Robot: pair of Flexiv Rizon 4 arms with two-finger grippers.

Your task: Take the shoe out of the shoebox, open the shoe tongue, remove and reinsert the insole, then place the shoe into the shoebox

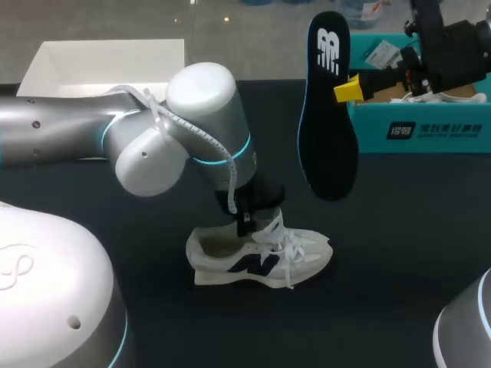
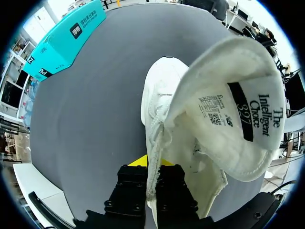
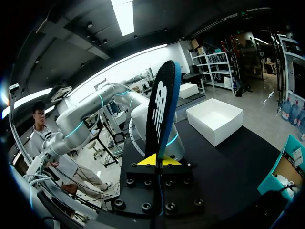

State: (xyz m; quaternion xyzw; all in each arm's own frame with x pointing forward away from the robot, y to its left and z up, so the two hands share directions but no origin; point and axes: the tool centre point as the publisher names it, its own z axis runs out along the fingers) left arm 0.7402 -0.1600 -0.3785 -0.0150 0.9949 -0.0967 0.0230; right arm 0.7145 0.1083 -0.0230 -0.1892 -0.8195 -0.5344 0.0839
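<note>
Head view: shoe [image 1: 261,257] on its sole, mid-table; insole [image 1: 326,107] raised far right by the teal shoebox [image 1: 430,130].
Left wrist view: left gripper [image 2: 151,164] clamped on shoe collar, tongue [image 2: 233,109] folded open.
Right wrist view: right gripper [image 3: 158,161] pinches insole edge.
Risk: your thin pinch may let the insole twist.
Surface: dark table [image 1: 399,230].

My table [image 1: 399,230] is dark. A white shoe [image 1: 261,257] lies near its middle. A teal shoebox [image 1: 430,130] sits far right, a white box [image 1: 107,65] far left.

One shoe [image 1: 307,253], one insole [image 1: 326,138], one teal shoebox [image 1: 430,130], one white box [image 1: 100,61].
</note>
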